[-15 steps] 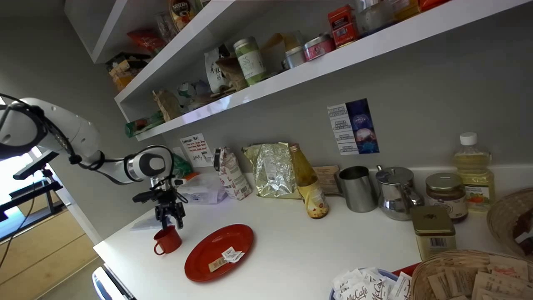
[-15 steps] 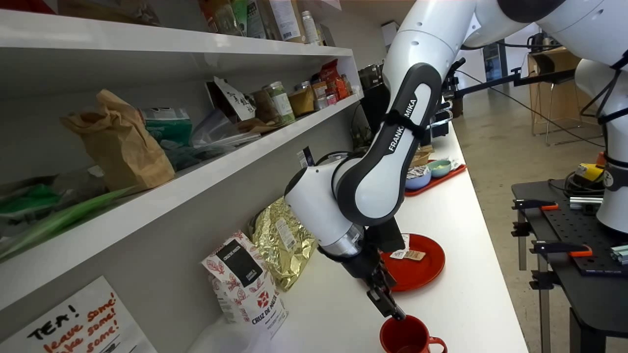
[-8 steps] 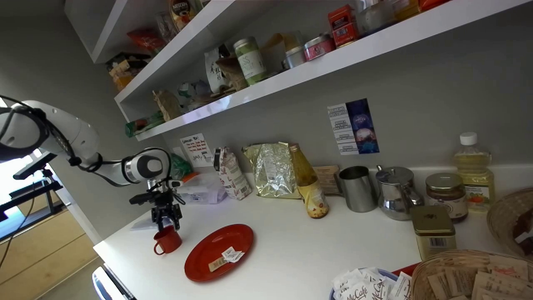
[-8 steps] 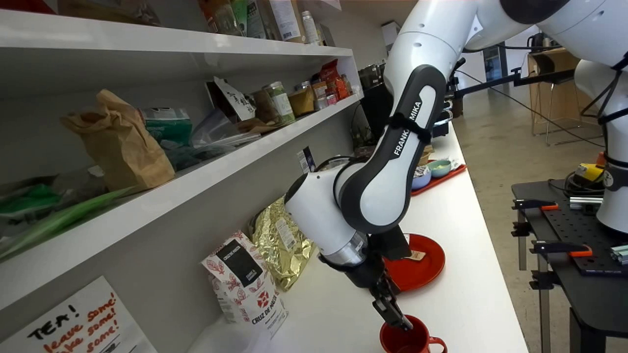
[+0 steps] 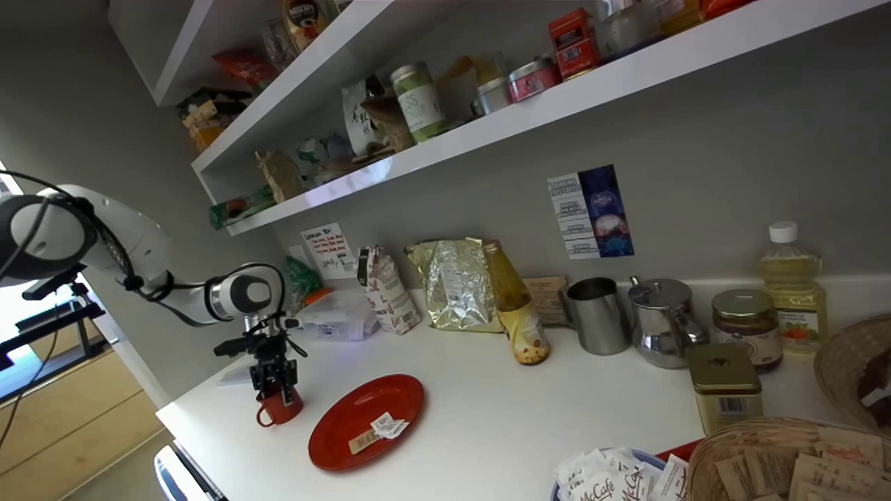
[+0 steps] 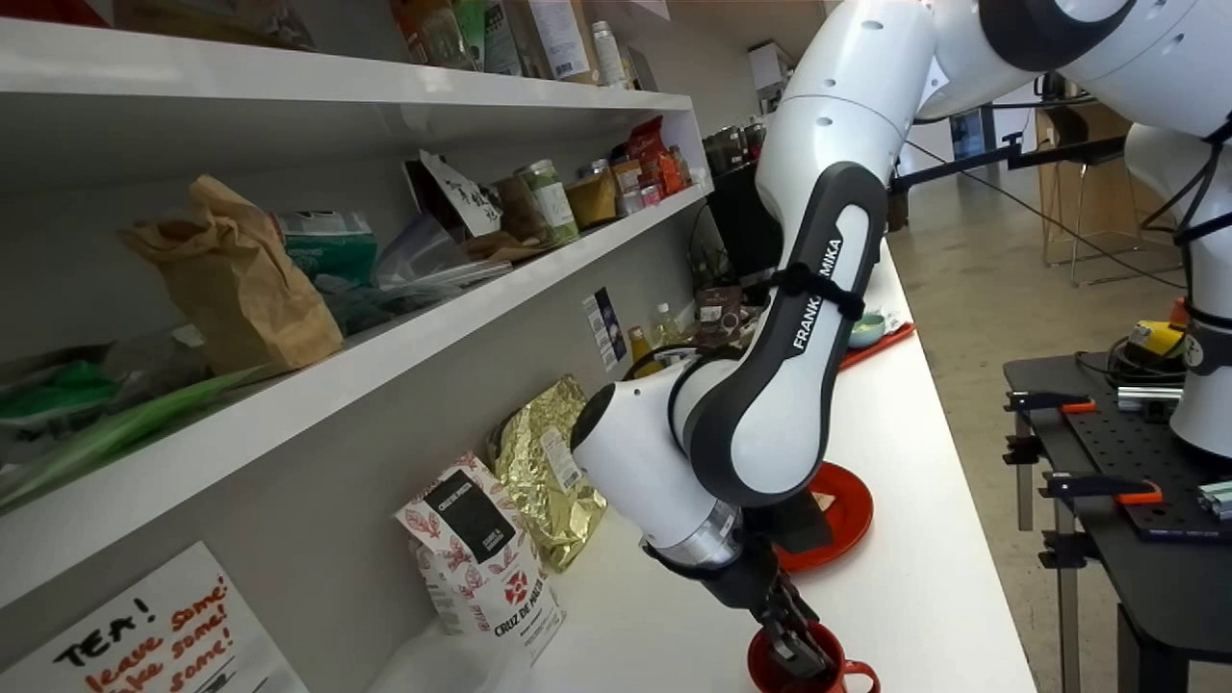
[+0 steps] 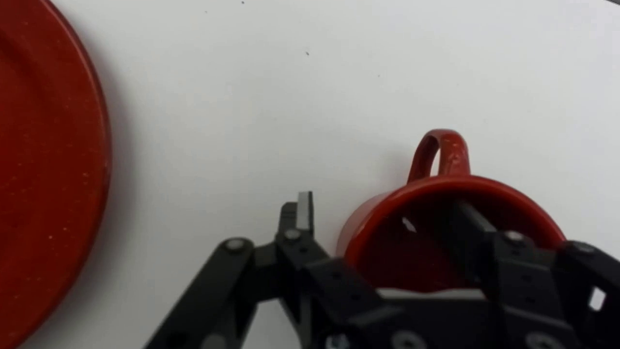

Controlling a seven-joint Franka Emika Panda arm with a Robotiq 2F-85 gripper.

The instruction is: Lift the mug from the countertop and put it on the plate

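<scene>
The small, round, glossy red mug (image 7: 416, 257) stands upright on the smooth white counter (image 5: 480, 396), near the round, flat red plate (image 5: 341, 410) and apart from it, with a strip of white showing between them. Its mouth faces up; the inside is a darker red with a pale glint, the rim brighter and smooth. A red looped handle (image 7: 454, 157) juts from its side, and in both exterior views it faces the counter's open edge.

The black, jointed hand (image 7: 387, 213) is at the mug, its two fingers (image 7: 304, 213) apart with the mug's side wall between them: one dips into the mouth, the other stands outside, on the side toward the plate. Whether either touches the mug I cannot tell. Above the hand is the black-trimmed white robot arm (image 6: 780, 438).

The plate is much wider than the mug and, in the wrist view, flecked with pale specks. In an exterior view, white paper packets (image 5: 388, 425) lie on it beside a flat tan paper packet (image 5: 363, 441).

Farther out, along the grey wall (image 5: 487, 209), stand a red-printed white paper bag (image 5: 391, 296), a crinkled gold foil bag (image 5: 431, 306), a yellow-labelled bottle (image 5: 523, 323), a grey metal pitcher (image 5: 600, 316) and a shiny metal teapot (image 5: 658, 323). Above them runs a long white shelf (image 5: 487, 130).
</scene>
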